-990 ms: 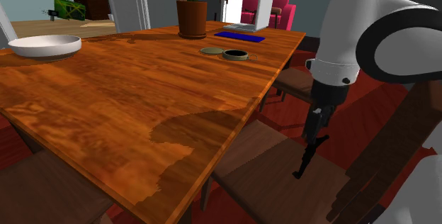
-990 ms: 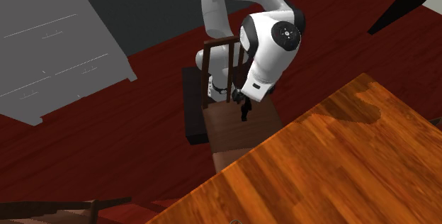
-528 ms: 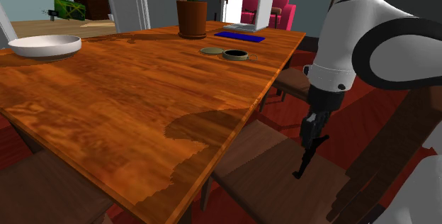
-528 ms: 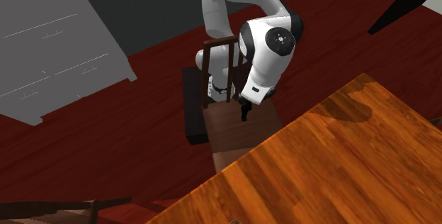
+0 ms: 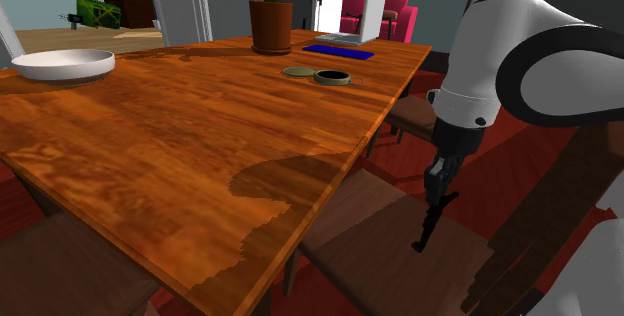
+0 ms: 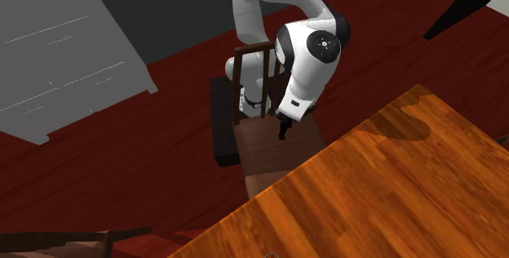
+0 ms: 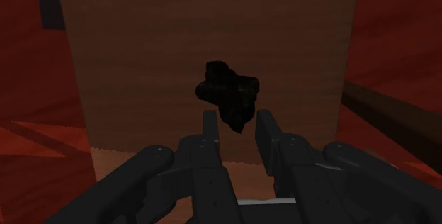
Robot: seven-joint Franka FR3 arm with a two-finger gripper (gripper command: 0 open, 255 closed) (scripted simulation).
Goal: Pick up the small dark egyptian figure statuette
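**Arm** (image 5: 480,54): smooth, rounded white shells of tube-like form, joined by dark grey to black rings (image 5: 515,69). One joint carries a round dark cap (image 6: 325,42) with a small pale mark at its centre. The white collar (image 5: 462,104) at the wrist end shows small dark dots near its rim.

**Gripper** (image 7: 237,122): all black and matt, with a blocky, faceted body. It has two flat, straight fingers (image 7: 210,127) with squared tips, and a thin pale grey strip (image 7: 265,201) crosses the body.

**Stand** (image 6: 219,126): a plain black box.
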